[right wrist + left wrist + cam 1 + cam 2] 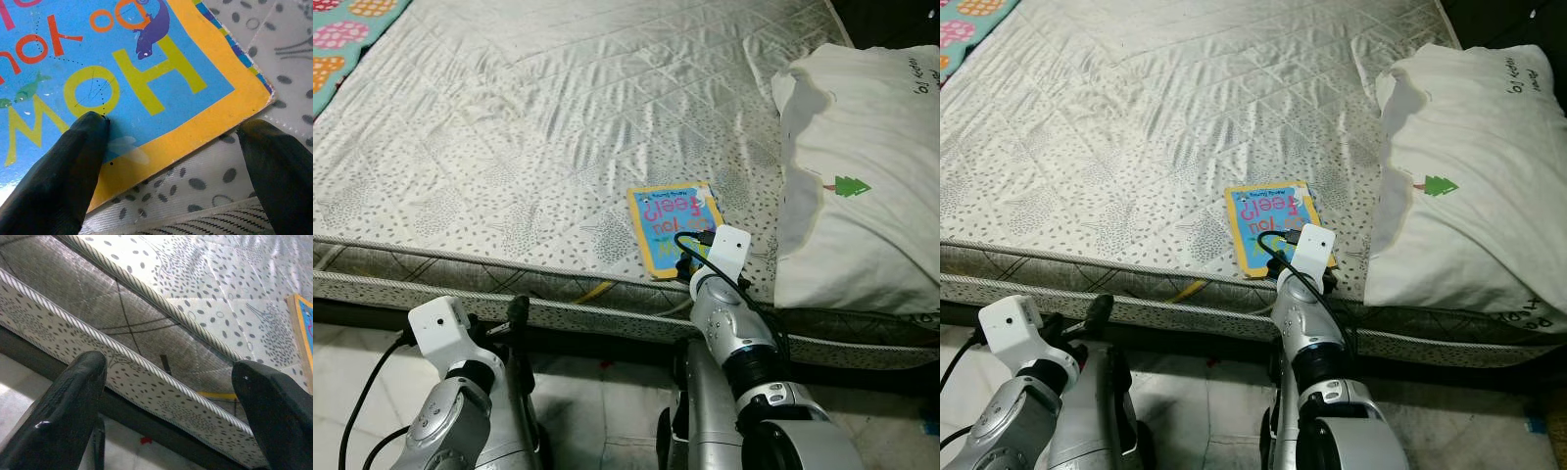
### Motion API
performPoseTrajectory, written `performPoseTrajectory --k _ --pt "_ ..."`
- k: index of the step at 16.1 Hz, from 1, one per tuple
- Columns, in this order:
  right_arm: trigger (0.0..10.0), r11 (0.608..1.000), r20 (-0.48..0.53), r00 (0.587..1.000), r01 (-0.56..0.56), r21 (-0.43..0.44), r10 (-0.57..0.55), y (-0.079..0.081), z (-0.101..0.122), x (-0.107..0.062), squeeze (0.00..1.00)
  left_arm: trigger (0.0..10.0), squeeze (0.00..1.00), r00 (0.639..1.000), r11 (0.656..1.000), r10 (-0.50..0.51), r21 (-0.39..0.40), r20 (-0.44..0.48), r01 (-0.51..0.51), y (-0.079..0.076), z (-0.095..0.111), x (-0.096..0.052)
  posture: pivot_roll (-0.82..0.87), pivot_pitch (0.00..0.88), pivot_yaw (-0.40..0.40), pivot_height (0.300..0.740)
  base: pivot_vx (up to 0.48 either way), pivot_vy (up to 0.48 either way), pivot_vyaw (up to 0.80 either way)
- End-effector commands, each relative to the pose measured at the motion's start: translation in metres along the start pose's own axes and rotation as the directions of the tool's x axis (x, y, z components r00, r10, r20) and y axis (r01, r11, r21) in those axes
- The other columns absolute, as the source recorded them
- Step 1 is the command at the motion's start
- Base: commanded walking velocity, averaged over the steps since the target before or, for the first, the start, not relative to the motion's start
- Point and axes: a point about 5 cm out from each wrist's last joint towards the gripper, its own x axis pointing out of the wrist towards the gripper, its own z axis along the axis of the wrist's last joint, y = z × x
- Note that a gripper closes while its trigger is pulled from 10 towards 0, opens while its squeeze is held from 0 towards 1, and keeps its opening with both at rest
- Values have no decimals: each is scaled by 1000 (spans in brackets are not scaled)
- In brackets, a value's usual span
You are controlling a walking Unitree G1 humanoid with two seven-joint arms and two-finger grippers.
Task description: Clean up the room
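Note:
A children's board book (674, 225) with a blue cover and yellow border lies flat on the mattress (509, 147), close to its front edge. My right gripper (176, 129) is open at the book's near corner. One finger (73, 161) touches the blue cover (122, 73); the other (279, 171) is off the corner, over the spotted sheet. My left gripper (168, 367) is open and holds nothing. It sits low, beside the mattress's side panel, to the left of the book.
A white pillow (862, 176) with a small green tree print lies on the bed just right of the book. A colourful patterned blanket (342, 39) shows at the far left corner. Pale tiled floor (587, 411) runs below the dark bed frame.

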Motion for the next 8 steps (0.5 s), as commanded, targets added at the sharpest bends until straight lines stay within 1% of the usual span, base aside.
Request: performPoseTrajectory --k 1,2,3,5,6,7,8 --pt "10000 999 -178 984 -29 19 32 3 -38 -4 0 10000 0 1000 1000 -10 -13 -19 10 -2 -2 -2 86 201 -63 521 0 0 0" --pt "10000 994 -211 973 -82 76 97 11 -43 -6 0 10000 0 1000 1000 -14 -17 -21 13 -3 -2 -2 86 202 -62 521 0 0 0" --pt "10000 987 -222 966 -104 120 129 15 -45 -7 0 10000 0 1000 1000 -18 -19 -23 17 -3 -2 -1 88 201 -60 521 0 0 0" --pt "10000 974 -246 949 -161 161 197 25 -50 -11 0 10000 0 999 999 -27 -25 -33 26 -4 -3 -2 93 202 -58 521 0 0 0" --pt "8235 972 -249 947 -166 164 203 26 -50 -11 0 10000 0 999 999 -29 -30 -36 28 -4 -3 -2 93 202 -58 521 0 0 0" --pt "2078 971 -249 945 -173 163 210 29 -52 -12 0 10000 0 999 999 -31 -30 -41 30 -4 -4 -3 94 202 -59 521 0 0 0" --pt "1529 973 -245 947 -175 151 208 28 -52 -12 0 10000 0 999 999 -30 -29 -41 29 -4 -4 -3 100 202 -60 521 0 0 0"
